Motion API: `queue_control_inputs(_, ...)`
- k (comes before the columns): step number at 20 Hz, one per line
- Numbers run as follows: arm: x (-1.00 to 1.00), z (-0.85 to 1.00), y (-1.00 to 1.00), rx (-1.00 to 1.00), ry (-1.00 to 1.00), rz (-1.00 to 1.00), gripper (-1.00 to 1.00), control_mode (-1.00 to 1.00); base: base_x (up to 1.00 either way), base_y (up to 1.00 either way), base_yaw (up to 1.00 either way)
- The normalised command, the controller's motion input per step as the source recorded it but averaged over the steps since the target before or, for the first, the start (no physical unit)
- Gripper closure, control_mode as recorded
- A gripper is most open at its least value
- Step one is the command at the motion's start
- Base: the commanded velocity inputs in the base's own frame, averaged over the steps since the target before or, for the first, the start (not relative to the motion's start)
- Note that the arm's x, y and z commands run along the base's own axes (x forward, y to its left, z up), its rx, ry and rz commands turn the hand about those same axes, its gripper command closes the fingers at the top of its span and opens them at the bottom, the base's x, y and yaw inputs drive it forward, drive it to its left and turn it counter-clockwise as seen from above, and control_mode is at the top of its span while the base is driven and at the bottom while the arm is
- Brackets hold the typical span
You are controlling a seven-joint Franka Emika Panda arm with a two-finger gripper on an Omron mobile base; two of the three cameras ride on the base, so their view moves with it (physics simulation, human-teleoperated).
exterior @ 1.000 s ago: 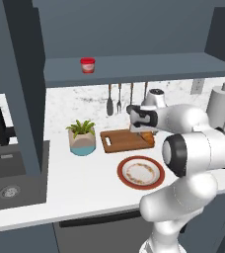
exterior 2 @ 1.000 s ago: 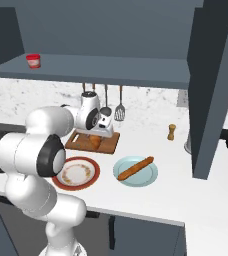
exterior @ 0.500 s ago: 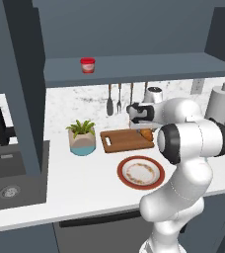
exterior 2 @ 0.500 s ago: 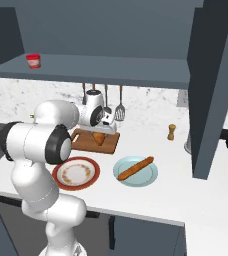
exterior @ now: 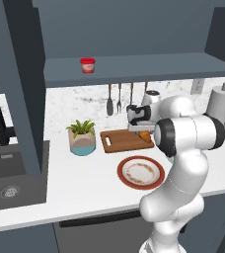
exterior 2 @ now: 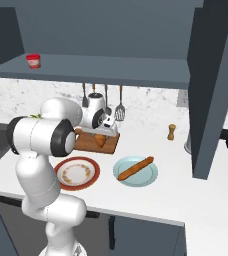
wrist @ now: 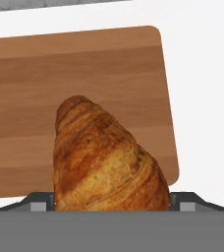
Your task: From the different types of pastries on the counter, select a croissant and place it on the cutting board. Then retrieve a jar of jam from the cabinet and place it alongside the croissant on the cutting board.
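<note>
- At far left in the left base view we see the jar of jam [exterior: 88, 64], red, upright on the shelf of the cabinet [exterior: 134, 66], well apart from the arm.
- Below it, on the white table [exterior: 85, 173], a potted plant [exterior: 82, 137] stands just beside the handle end of the cutting board [exterior: 122, 140].
- Further right, the claw [exterior: 143, 132] hangs low over the far end of the board, closed on the croissant [exterior: 144, 136]; in the hand view the croissant [wrist: 104, 160] sits between the two fingertips [wrist: 40, 203] with the board [wrist: 74, 74] beneath. We cannot tell whether the pastry touches the wood.
- In front of the board lies a red-rimmed plate [exterior: 140, 172].
- Rightmost, in the right base view, we see a stick-shaped pastry [exterior 2: 135, 168] resting on a pale blue plate [exterior 2: 148, 177].
</note>
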Motion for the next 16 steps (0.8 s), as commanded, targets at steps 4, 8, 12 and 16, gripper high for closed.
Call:
queue_control_inputs(4,0.05,-0.15,0.0,0.0,0.0,0.0,1.0,-1.0,0.0,0.0,0.0)
queue_control_inputs(8,0.14,-0.13,-0.08,0.0,0.0,0.0,1.0,-1.0,0.0,0.0,0.0)
queue_control_inputs(12,0.3,0.0,-0.09,0.0,0.0,0.0,1.0,-1.0,0.0,0.0,0.0)
queue_control_inputs(16,0.25,-0.02,-0.06,0.0,0.0,-0.01,1.0,-1.0,0.0,0.0,0.0)
